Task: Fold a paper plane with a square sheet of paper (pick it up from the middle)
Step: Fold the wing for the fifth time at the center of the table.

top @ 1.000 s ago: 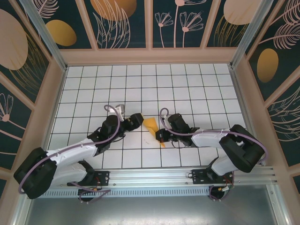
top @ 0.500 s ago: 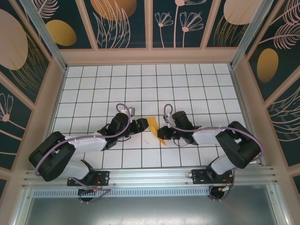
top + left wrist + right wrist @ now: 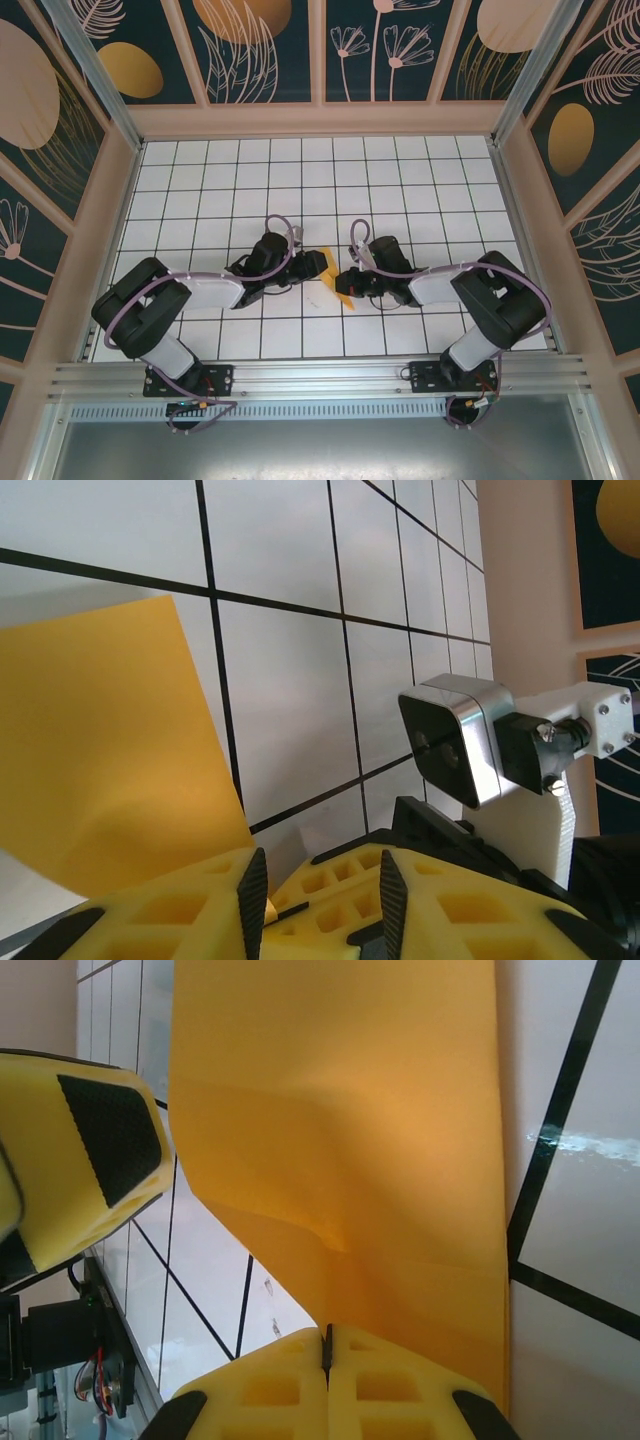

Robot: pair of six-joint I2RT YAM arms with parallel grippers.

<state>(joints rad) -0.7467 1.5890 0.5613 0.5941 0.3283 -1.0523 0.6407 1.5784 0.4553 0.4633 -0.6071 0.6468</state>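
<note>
Top view: both arms reach inward and low over the white gridded table [image 3: 420, 190], fingertips nearly meeting close to its middle, a little toward the near side. The orange-yellow paper [image 3: 324, 262] sits between them as a narrow strip running from far-left to near-right. Right gripper [image 3: 345, 284]: in the right wrist view its yellow fingers [image 3: 400, 1390] are pressed together with no gap at the seam, and the paper [image 3: 340, 1140] runs straight into that seam, so it is clamped on the paper. A soft crease crosses the paper just above the grip. Left gripper [image 3: 308, 266]: in the left wrist view its jaws stand partly apart, with a gap between the two black pads [image 3: 252, 890]. The paper [image 3: 100, 750] lies to the left of the gap, its lower edge dropping behind the left finger. Cannot tell whether either pad touches the paper. One left finger pad [image 3: 110, 1140] is just beside the paper's left edge.
</note>
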